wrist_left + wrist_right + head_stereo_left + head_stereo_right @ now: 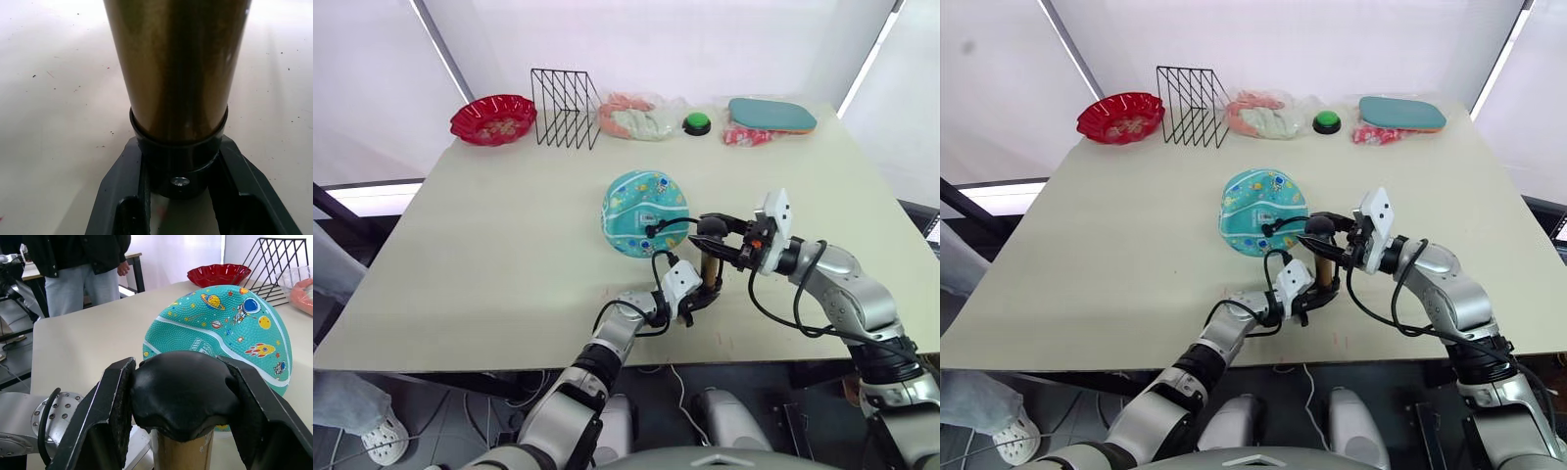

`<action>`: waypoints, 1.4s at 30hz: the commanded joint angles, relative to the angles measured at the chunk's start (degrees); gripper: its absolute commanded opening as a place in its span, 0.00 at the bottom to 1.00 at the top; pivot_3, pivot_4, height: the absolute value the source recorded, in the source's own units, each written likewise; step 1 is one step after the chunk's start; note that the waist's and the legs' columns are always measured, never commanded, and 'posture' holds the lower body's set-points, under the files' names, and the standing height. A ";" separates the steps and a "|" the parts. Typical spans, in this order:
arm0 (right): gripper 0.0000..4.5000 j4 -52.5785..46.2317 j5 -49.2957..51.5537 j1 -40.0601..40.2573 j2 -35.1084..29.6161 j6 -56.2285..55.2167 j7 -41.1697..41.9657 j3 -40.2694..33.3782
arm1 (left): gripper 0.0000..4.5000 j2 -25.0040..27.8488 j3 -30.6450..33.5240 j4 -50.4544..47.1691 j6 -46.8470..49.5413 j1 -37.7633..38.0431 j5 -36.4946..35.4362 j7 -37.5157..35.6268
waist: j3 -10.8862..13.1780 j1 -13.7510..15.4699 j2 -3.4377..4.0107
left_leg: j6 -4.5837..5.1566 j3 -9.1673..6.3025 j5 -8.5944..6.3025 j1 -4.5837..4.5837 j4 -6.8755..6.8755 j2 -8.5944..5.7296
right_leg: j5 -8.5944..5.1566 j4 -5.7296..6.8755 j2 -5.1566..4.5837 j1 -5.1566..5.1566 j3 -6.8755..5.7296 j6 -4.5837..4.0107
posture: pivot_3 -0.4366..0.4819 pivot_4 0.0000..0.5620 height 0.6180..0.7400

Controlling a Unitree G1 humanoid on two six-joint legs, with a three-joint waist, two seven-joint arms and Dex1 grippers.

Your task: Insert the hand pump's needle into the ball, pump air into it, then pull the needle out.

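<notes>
Upright near the surface's [489, 245] near edge, the hand pump [709, 268] has its base clamped by the left end effector [703, 297] and its black top cap gripped by the right end effector [717, 242]. The right wrist view shows a person [80, 264] standing beyond the ball [644, 213].

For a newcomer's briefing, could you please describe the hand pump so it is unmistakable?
On the beige table, find the teal ball near the middle. Just in front stands the hand pump, the sole bronze-gold cylinder, upright between both grippers.
</notes>
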 commanded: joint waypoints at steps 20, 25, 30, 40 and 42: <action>0.46 -9.21 23.53 -19.22 -14.03 27.25 -8.45 -21.77 | 0.23 0.76 -1.33 3.89 -0.02 1.85 0.85 -1.06 | 1.57 1.04 0.27 | 0.01 -0.11 0.02 -1.12 0.13 -0.26 | 0.06 0.05 -0.26 -0.88 -0.11 0.06 | 0.48 0.27 1.00; 0.46 -10.23 18.33 -8.06 -12.24 23.33 -6.01 -16.40 | 0.23 0.62 -1.38 3.45 0.15 2.17 0.99 -0.76 | 1.18 0.99 0.23 | 0.02 -0.11 0.01 -1.00 0.12 -0.30 | 0.04 0.01 -0.32 -0.77 -0.11 0.09 | 0.48 0.27 1.00; 0.46 -10.81 13.66 -0.40 -10.26 19.43 -4.84 -10.92 | 0.23 0.62 -1.19 2.96 0.25 2.41 1.44 -0.58 | 0.52 0.43 -0.06 | 0.05 -0.02 -0.03 -0.12 0.01 -0.13 | -0.08 0.00 -0.15 -0.05 -0.04 0.08 | 0.48 0.27 1.00; 0.46 -5.59 8.31 4.41 -3.62 16.08 -5.01 -5.64 | 0.23 0.94 -1.10 2.09 0.36 2.67 1.62 -0.42 | 0.16 0.59 0.06 | 0.05 -0.30 -0.09 0.18 -0.13 -0.04 | -0.22 -0.18 -0.13 0.42 -0.39 -0.14 | 0.48 0.27 1.00; 0.46 -4.62 6.40 5.29 -3.03 14.95 -4.35 -4.09 | 0.23 0.96 -1.09 1.98 0.45 2.70 1.65 -0.42 | 0.16 0.62 0.06 | 0.05 -0.31 -0.09 0.14 -0.14 -0.05 | -0.21 -0.20 -0.13 0.39 -0.39 -0.12 | 0.48 0.27 1.00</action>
